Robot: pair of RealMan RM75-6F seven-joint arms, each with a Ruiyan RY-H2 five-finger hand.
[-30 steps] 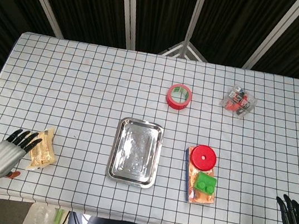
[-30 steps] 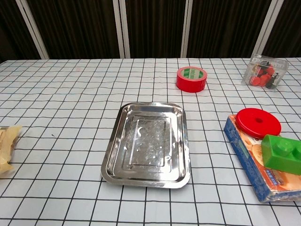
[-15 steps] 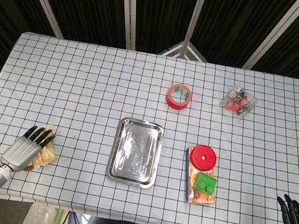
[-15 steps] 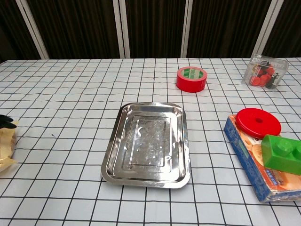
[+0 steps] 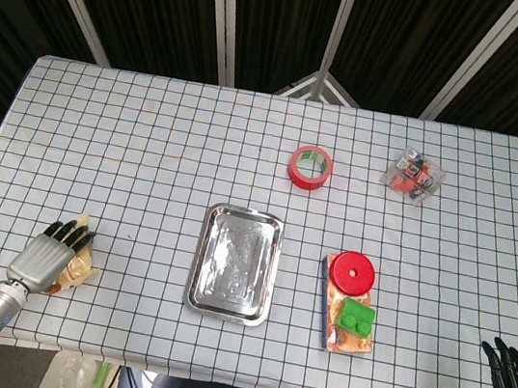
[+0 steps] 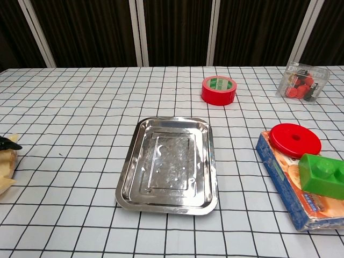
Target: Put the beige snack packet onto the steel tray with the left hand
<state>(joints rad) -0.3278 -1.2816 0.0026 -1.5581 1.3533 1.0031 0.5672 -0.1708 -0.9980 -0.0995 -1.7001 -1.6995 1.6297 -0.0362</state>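
The beige snack packet (image 5: 80, 266) lies near the table's front left edge, far left of the empty steel tray (image 5: 236, 262). My left hand (image 5: 43, 257) lies on top of the packet with its fingers stretched over it, covering most of it. The chest view shows only the packet's end (image 6: 5, 165) at the left border, with one dark fingertip (image 6: 8, 144) over it, and the steel tray (image 6: 169, 161) in the middle. My right hand (image 5: 516, 376) stays off the table's front right corner, fingers apart and holding nothing.
A red tape roll (image 5: 310, 167) sits behind the tray, and a clear plastic box (image 5: 413, 174) is at the back right. Right of the tray lies a blue snack pack (image 5: 346, 340) with a red lid (image 5: 353, 272) and a green brick (image 5: 355, 316) on it.
My left hand has moved from beside the packet onto it, and the packet has stayed about where it was. The right hand has barely moved.
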